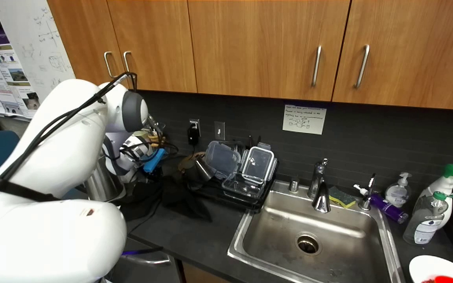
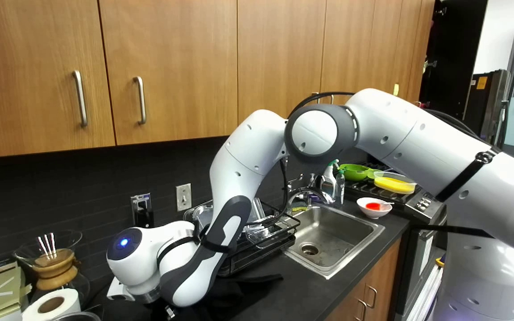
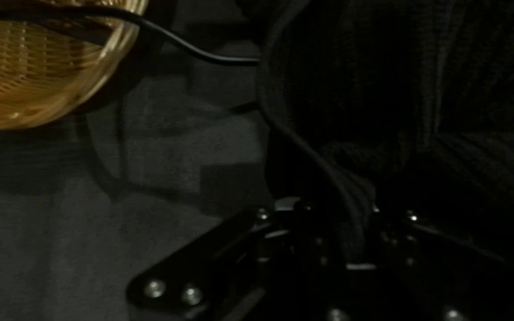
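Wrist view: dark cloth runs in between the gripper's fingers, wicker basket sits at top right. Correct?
No, wrong corner: the wicker basket is at the top left of the wrist view. The dark cloth does run in between the fingers of the gripper.

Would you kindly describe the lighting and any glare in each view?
The wrist view is very dim: the black cloth merges with the gripper, so whether it is pinched is unclear; the wicker basket shows brightest; in an exterior view, the white arm looks partly washed out and glare streaks the sink; in an exterior view, a blue light glows on the arm.
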You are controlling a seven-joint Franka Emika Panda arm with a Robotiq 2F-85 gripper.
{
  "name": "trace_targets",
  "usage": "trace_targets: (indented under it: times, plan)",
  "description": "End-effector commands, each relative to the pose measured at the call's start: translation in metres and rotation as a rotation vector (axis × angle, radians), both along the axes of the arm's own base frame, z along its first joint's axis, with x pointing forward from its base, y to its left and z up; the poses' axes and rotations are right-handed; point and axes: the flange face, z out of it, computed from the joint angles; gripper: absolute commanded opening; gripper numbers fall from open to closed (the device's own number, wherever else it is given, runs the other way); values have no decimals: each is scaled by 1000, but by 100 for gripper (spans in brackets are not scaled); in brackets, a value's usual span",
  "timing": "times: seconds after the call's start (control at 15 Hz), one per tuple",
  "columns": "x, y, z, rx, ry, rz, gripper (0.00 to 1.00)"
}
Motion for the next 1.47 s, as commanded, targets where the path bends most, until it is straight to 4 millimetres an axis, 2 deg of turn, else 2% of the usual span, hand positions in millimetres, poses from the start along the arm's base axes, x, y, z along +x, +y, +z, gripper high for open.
trace_targets:
  times: [0.0, 0.73, 1.4]
  plan:
    - [-35, -19, -37, 30, 40, -38, 2]
    - [-81, -34, -44, 111, 30, -109, 2]
    - [-105, -48, -42, 185, 19, -171, 2]
